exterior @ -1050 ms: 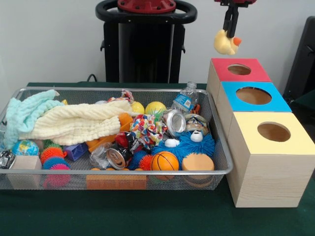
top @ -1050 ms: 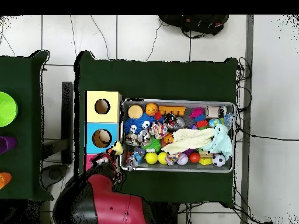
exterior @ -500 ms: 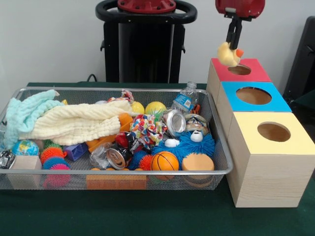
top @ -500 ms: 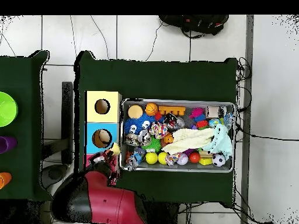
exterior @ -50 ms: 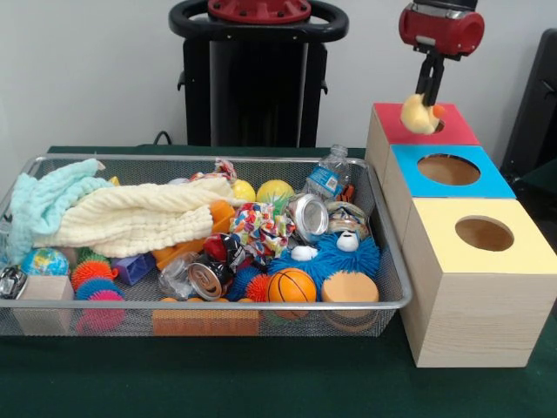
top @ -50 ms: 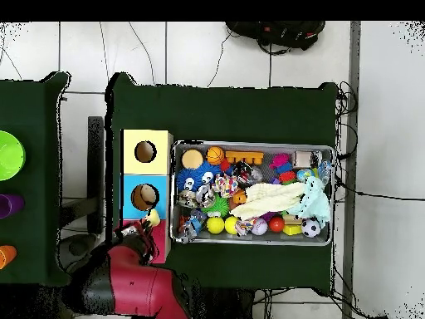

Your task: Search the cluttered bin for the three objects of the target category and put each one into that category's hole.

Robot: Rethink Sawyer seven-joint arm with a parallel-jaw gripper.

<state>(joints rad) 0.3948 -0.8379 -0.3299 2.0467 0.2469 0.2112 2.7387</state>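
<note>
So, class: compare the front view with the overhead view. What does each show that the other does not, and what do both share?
Only the front view shows how low the gripper holds the rubber duck above the red-topped box, with the duck in front of that box's hole. It also shows the boxes' wooden sides.

Only the overhead view shows the whole green table, the tiled floor, cables, and coloured cups on a second table at the left edge.

Both show the mesh bin full of toys, the blue-topped box and the yellow-topped box.
</note>
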